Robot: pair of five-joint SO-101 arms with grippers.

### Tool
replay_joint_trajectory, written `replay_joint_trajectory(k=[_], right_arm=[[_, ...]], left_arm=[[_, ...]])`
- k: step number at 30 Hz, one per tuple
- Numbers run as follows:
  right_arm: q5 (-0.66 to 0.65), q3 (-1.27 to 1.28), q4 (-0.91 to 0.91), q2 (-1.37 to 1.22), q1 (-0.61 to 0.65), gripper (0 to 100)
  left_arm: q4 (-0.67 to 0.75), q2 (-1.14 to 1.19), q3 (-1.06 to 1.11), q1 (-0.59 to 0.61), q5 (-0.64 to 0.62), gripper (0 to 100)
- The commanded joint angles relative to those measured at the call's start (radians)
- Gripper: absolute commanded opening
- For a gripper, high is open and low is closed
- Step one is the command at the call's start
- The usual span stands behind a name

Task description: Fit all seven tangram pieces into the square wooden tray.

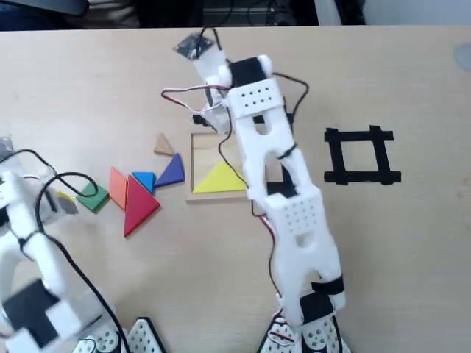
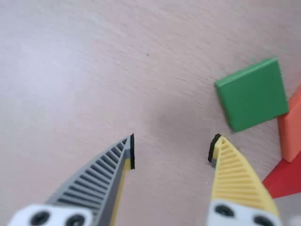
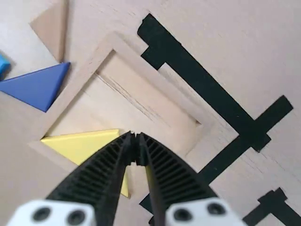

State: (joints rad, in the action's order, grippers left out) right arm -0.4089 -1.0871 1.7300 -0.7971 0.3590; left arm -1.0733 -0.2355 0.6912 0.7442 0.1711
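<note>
Wooden tabletop, and the left gripper hangs wide open just beside the green square, while the empty, clamped-shut right gripper sits well apart from it.

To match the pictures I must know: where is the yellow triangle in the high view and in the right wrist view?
High view: the yellow triangle lies in the wooden tray, at its near edge.
Right wrist view: the triangle sits in a tray corner, partly behind the fingers.
Shared landmark: blue triangle.
</note>
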Motion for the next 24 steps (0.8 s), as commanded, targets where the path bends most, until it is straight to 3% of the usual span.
replay_joint_trajectory(k=[1,7,12,20,22,24], right_arm=[[0.014,0.199,0.037,0.288,0.034,1.2],[0.017,0.539,0.037,0.684,0.037,1.2],[0.017,0.757,0.034,0.966,-0.005,1.4],[0.048,1.078,-0.057,1.161,-0.041,1.6],[0.097,1.129,-0.087,1.178,-0.060,2.7],[0.110,1.167,-0.100,1.191,-0.068,8.9]], left_arm=[[-0.060,-0.196,-0.061,0.018,-0.009,27],[-0.083,-0.407,-0.005,-0.048,-0.006,27],[-0.118,-0.445,0.010,-0.145,-0.008,27],[-0.212,-0.445,-0.005,-0.252,0.002,27],[-0.241,-0.445,-0.012,-0.283,0.086,28],[-0.282,-0.445,-0.025,-0.329,0.269,27]])
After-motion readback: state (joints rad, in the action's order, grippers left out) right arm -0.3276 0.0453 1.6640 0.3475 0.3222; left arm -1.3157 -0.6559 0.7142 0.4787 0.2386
